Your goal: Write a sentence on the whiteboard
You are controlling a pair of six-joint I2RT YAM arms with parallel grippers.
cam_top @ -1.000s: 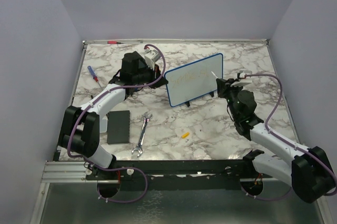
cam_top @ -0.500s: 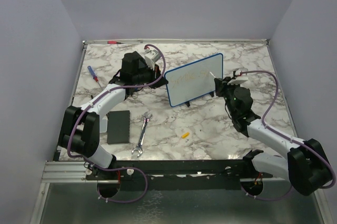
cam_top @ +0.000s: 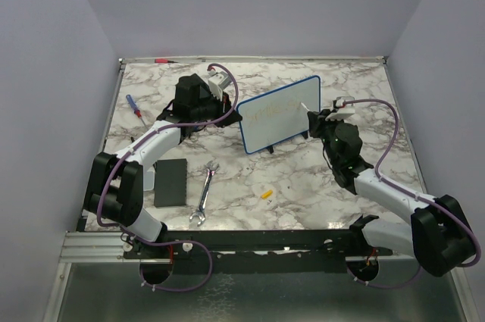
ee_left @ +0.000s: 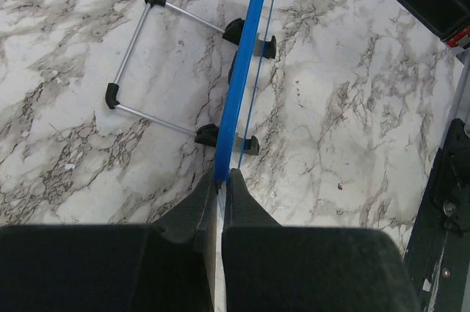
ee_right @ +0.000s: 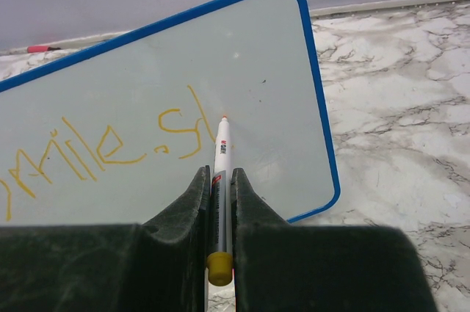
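Note:
The whiteboard [cam_top: 278, 114] stands tilted on its black feet in the middle of the marble table, blue frame around a white face [ee_right: 250, 62]. The sentence [ee_right: 95, 147] runs across it in yellow handwriting, with letters like "mile. sl" showing. My right gripper [ee_right: 219, 172] is shut on a white marker [ee_right: 221, 152] with a yellow end cap; its tip rests on the board just right of the last stroke. My left gripper [ee_left: 222, 178] is shut on the board's blue edge [ee_left: 242, 70] at its left side, seen edge-on with the wire stand [ee_left: 139, 70] behind.
A wrench [cam_top: 204, 193], a flat black pad [cam_top: 171, 182] and a small yellow cap [cam_top: 266, 193] lie near the front. A screwdriver [cam_top: 134, 105] lies at the left, a red marker [cam_top: 162, 60] at the back edge. Walls close in on three sides.
My right arm has shifted left toward the board, bringing the marker tip onto its right part. The left arm and the board stay still.

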